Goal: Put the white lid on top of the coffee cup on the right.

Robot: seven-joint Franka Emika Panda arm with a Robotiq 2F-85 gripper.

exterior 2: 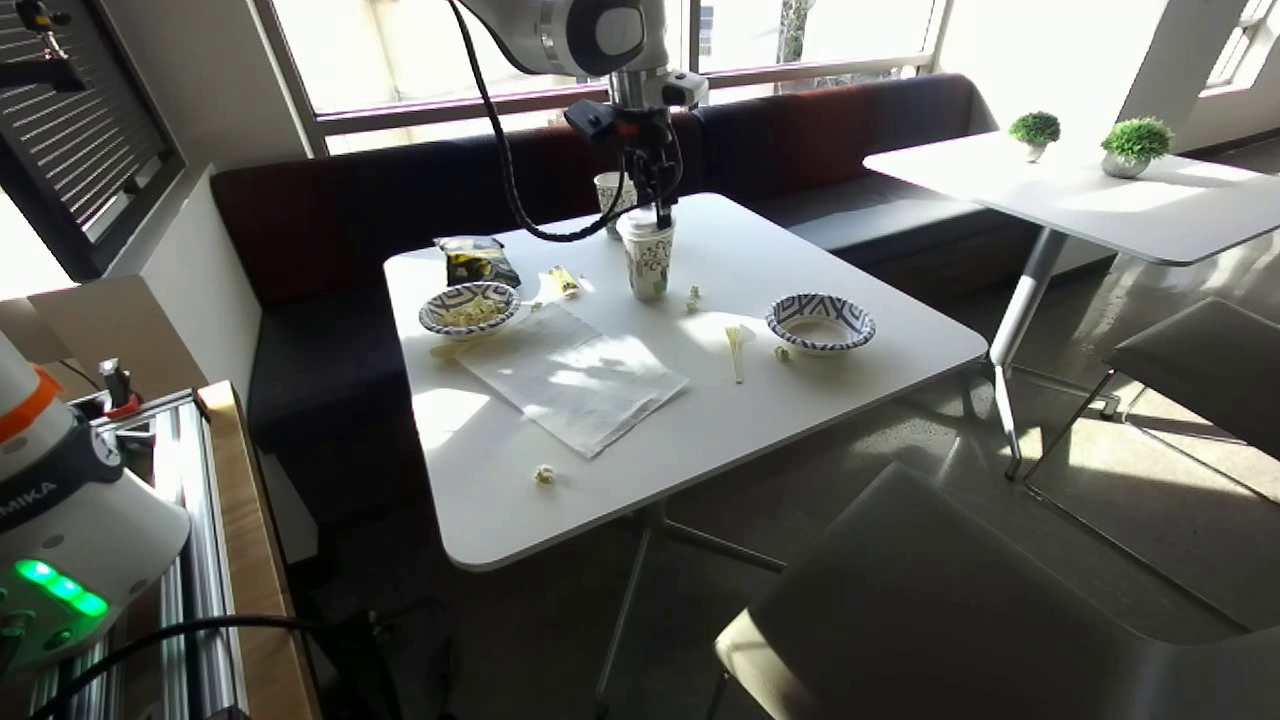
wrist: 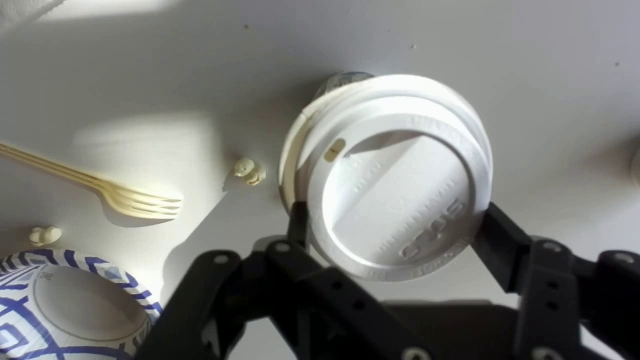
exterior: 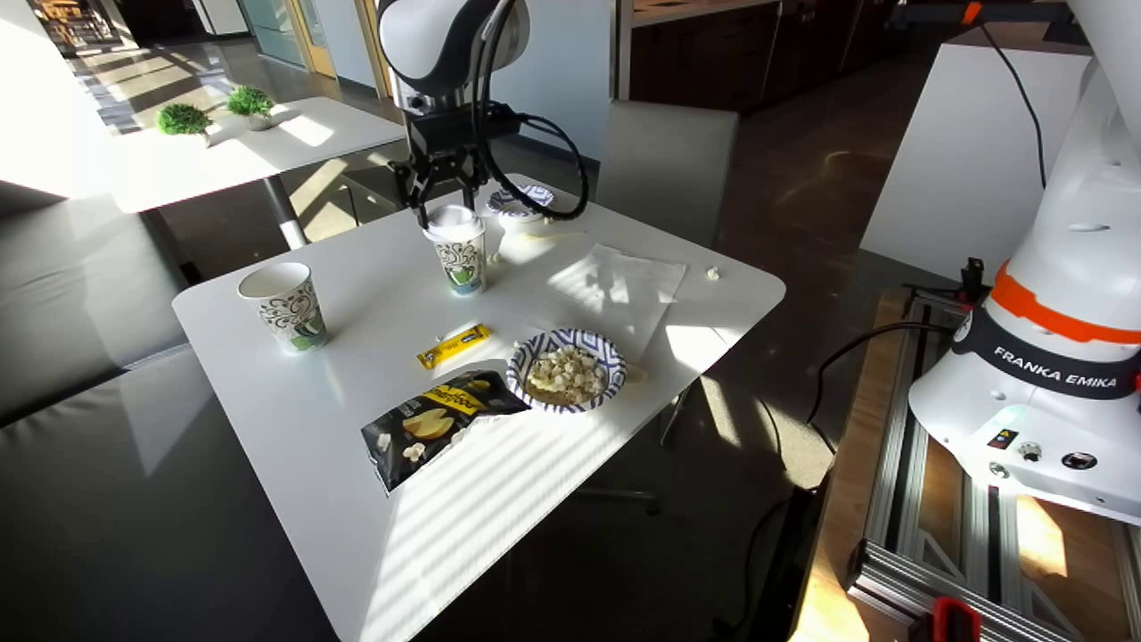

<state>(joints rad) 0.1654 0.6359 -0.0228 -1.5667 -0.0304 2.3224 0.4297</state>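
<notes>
Hand (wrist: pixel 393 219) grips white lid (wrist: pixel 400 195); coffee cup (wrist: pixel 342 81) mostly hidden in wrist view.

A long dark bench (exterior 2: pixel 400 185) stands under bright windows (exterior 2: pixel 345 60), beside the white table (exterior: pixel 374 303). Sunlight (exterior: pixel 463 508) makes stripes on this table. A grey chair (exterior: pixel 669 169) stands near; the floor (exterior: pixel 802 205) shines.

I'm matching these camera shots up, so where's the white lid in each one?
In an exterior view: white lid, upper part, left of centre; patterned bowl close at its right.
In an exterior view: white lid, upper middle; patterned bowl to its lower right.
Wrist view: white lid, right of centre; patterned bowl bottom left.
Shared landmark: that patterned bowl, the one near the fork.
</notes>
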